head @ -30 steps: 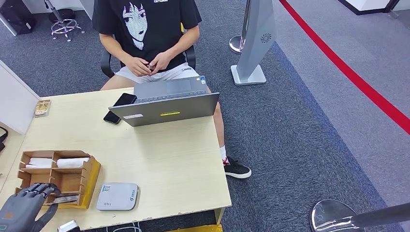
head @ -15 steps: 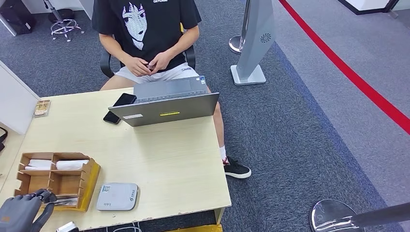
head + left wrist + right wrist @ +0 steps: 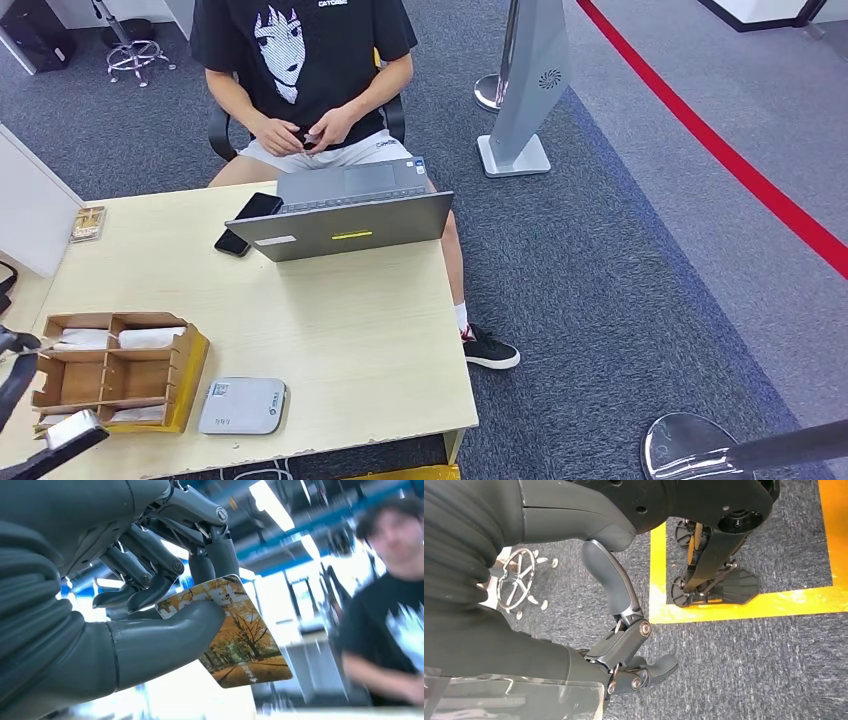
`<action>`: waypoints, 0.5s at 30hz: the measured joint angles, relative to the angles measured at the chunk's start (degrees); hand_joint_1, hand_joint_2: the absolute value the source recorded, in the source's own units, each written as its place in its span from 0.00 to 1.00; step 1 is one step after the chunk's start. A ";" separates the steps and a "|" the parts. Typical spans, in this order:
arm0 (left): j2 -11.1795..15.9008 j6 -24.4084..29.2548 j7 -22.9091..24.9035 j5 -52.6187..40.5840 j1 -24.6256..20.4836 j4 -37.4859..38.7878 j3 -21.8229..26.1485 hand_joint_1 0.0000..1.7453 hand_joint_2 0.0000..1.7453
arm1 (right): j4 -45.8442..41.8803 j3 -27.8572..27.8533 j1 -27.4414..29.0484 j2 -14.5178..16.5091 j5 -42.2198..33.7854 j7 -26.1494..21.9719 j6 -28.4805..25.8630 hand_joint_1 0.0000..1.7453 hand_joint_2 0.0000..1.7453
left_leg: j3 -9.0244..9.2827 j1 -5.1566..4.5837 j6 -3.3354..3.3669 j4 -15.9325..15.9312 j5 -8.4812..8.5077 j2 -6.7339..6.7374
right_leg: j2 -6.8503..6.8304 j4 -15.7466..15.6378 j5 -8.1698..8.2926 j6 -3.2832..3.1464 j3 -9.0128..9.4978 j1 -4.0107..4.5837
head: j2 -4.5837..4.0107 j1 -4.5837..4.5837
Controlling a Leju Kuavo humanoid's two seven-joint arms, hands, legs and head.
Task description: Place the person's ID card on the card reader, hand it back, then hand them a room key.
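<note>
Pale wood makes up our desk [image 3: 340, 330], set on grey carpet. Nearest us, our left hand [image 3: 150, 580] pinches a room key card [image 3: 235, 635] printed with autumn trees between thumb and fingers. Our right hand [image 3: 624, 650] hangs above the carpet, fingers curled in, holding nothing. Near the desk's left edge, a wooden organizer [image 3: 115, 370] holds white bundles in its far compartments; what lies in the nearest slot is hard to make out. Just right of it sits the grey card reader [image 3: 242, 406]. Farther off, a laptop [image 3: 345, 222] partly hides a black phone [image 3: 245, 222]. Beyond sits a person [image 3: 300, 70], head cut off.
</note>
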 joint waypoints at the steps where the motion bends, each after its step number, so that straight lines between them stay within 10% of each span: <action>1: 0.18 -0.46 -0.30 0.37 -1.16 -0.23 1.09 1.00 1.00 | -0.01 0.00 -0.04 0.00 -0.01 -0.05 0.00 0.00 1.00 | 0.00 0.01 -0.01 0.00 0.01 0.00 | 0.00 0.01 0.01 0.00 0.00 0.01 | 0.00 0.01; 15: 2.07 -13.16 1.48 7.47 -33.57 16.64 0.04 1.00 1.00 | -0.43 1.18 -2.06 0.00 2.20 1.50 1.12 0.00 1.00 | 0.00 0.02 -0.10 0.01 0.15 -0.09 | -0.02 0.03 0.11 -0.06 -0.04 0.02 | 0.00 0.02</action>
